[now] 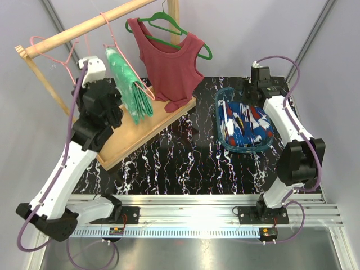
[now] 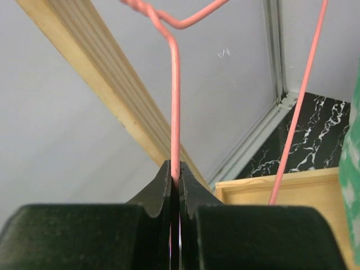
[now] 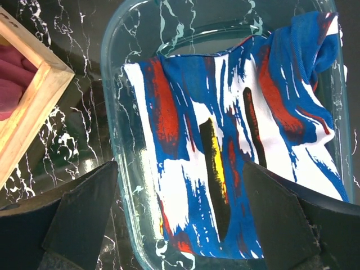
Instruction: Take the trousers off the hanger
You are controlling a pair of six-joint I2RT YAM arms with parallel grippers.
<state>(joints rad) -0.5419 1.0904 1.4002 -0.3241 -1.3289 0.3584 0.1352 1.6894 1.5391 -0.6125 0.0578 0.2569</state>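
Black marble desk below me, wooden rail (image 1: 95,25) slanting over the far left corner, and by my read I'm on the second pair. Blue patterned trousers (image 3: 225,135) already lie bunched in the glass dish (image 3: 115,124) near the right edge. My right gripper (image 3: 180,169) hovers just above them, jaws spread wide, holding nothing.

Green tie-dye trousers (image 1: 128,84) hang folded over a hanger off the rail, above the wooden base (image 1: 140,132) by the left edge. My left gripper (image 2: 175,174) is up there, jaws pinched tight on a pink hanger wire (image 2: 175,101), below its twisted neck. Green cloth shows only at the right edge of the left wrist view, so it sits beside the jaws, apart from them, not between them. I can't tell for sure that this wire belongs to the hanger carrying the green pair.

My plan is to let go of the wire with the left and not yank, or the hook could jump the rail. Then bring the right across from the dish, jaws wide, take the folded cloth low down and draw it off toward the near edge.
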